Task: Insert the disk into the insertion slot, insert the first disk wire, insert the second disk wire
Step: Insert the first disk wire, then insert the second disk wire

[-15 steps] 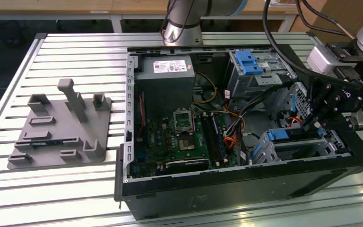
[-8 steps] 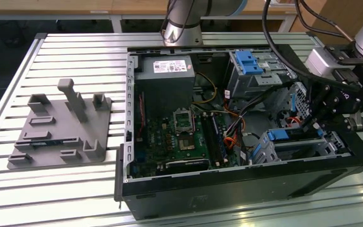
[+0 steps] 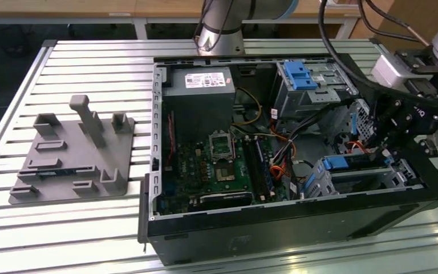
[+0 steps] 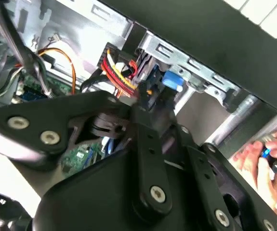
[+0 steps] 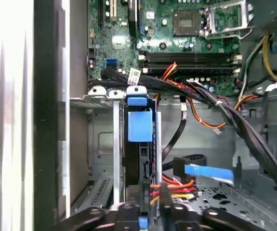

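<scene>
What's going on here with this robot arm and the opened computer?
A robot arm is working inside an open computer case. The disk, in its blue caddy, already sits in the insertion slot, the grey metal cage. The gripper is right at a bundle of red, yellow and orange wires by the disk's end; whether it grips their connector is unclear. A person's hand shows at the edge of the second wrist view.
</scene>
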Robot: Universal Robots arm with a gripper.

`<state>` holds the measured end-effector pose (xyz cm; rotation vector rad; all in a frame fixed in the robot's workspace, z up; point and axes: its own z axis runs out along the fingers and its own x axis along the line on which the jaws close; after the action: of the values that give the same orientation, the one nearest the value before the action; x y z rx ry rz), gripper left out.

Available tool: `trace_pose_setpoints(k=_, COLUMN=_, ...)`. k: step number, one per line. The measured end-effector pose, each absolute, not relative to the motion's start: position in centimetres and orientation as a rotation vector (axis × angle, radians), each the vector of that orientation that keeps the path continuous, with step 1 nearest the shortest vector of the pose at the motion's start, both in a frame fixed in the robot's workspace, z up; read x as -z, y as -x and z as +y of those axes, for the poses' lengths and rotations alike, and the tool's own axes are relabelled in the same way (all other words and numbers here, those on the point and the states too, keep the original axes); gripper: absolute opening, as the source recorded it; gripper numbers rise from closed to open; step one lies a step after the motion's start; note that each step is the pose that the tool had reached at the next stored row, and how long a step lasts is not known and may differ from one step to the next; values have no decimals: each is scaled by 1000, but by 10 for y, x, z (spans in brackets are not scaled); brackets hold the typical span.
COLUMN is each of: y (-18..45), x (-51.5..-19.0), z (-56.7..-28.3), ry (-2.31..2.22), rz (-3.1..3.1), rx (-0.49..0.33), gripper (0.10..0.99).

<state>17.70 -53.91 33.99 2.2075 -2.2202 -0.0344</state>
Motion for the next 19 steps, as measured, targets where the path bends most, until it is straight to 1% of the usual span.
trace_pose_setpoints(k=1, y=-177, x=-344, z=-539, ry=-2207, rz=-2220, rx=34, gripper=294)
trace_pose_setpoints(k=2, y=-177, x=-349, z=-539, ry=-2207, rz=-2220, rx=34, gripper=357)
trace_pose_setpoints(k=9, y=-177, x=-381, z=-539, ry=-2208, rz=-2220, rx=35, gripper=357)
trace_pose_setpoints(k=19, y=-177, x=-382, z=-539, ry=-2210, rz=-2219, rx=36, gripper=357)
